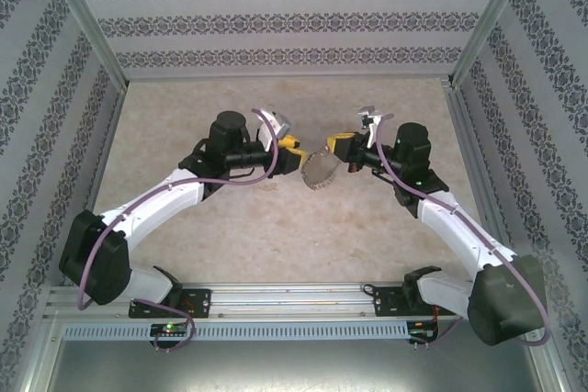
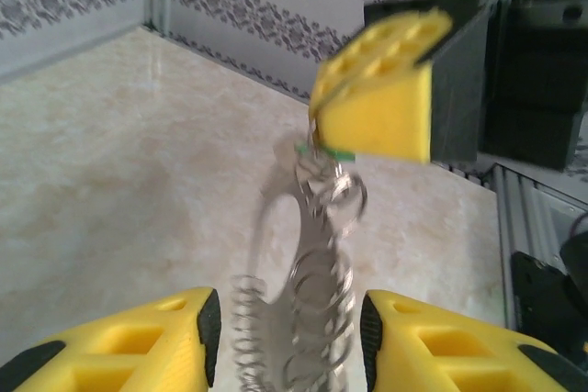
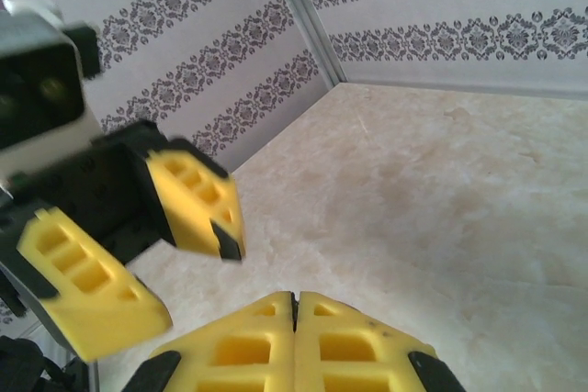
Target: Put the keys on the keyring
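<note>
The keyring (image 2: 317, 254), a thin grey metal hoop with a coiled, chain-like fringe, dangles above the table from my right gripper (image 1: 329, 146). That gripper's yellow fingers (image 2: 377, 117) are pressed together, and a green sliver of the keys (image 2: 323, 147) shows at their tip. In the right wrist view the right gripper (image 3: 295, 302) shows no gap between its pads. My left gripper (image 2: 289, 319) is open. Its jaws stand either side of the hanging keyring (image 1: 322, 173) without touching it. The left gripper (image 1: 296, 158) faces the right one closely at mid-table.
The beige marble-look tabletop (image 1: 276, 236) lies below both arms. Patterned walls (image 1: 276, 20) close in the back and sides, with metal corner posts (image 1: 84, 25). The left gripper's fingers (image 3: 197, 204) hang close in front of the right wrist camera.
</note>
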Action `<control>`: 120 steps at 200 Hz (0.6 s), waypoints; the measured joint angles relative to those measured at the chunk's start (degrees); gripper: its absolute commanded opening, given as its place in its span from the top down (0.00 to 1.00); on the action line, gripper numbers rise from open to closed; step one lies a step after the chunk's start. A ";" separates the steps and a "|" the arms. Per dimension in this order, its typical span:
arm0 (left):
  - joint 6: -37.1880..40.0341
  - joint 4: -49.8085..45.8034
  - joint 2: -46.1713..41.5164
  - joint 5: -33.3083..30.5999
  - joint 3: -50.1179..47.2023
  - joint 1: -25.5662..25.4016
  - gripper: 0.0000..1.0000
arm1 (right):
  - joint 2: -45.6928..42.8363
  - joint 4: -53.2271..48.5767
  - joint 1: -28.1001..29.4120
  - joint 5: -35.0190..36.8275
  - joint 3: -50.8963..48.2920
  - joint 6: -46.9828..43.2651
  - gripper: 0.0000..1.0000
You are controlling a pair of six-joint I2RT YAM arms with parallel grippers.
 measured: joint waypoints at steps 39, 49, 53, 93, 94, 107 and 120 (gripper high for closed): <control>-4.48 5.90 0.00 1.95 -6.19 -2.32 0.56 | -2.40 -1.40 0.61 2.93 0.00 0.83 1.00; -5.51 6.88 -0.02 2.01 -6.88 -3.52 0.56 | -2.73 -1.77 1.11 3.93 0.00 0.85 1.00; -5.92 7.43 -0.07 1.97 -7.17 -4.13 0.56 | -2.84 -1.95 1.31 4.39 0.00 0.87 1.00; -8.28 10.56 -3.48 0.09 -9.11 -9.27 0.55 | -3.15 -5.03 4.24 9.99 0.00 0.61 1.00; -8.31 10.62 -3.58 0.02 -9.11 -9.31 0.55 | -3.15 -5.07 4.26 10.08 0.00 0.61 1.00; -8.72 10.93 -4.96 -0.74 -9.16 -10.16 0.55 | -3.15 -6.21 5.03 11.96 0.00 0.42 1.00; -8.92 11.54 -5.86 -1.64 -9.14 -10.88 0.55 | -3.06 -7.08 5.55 13.31 0.02 0.20 1.00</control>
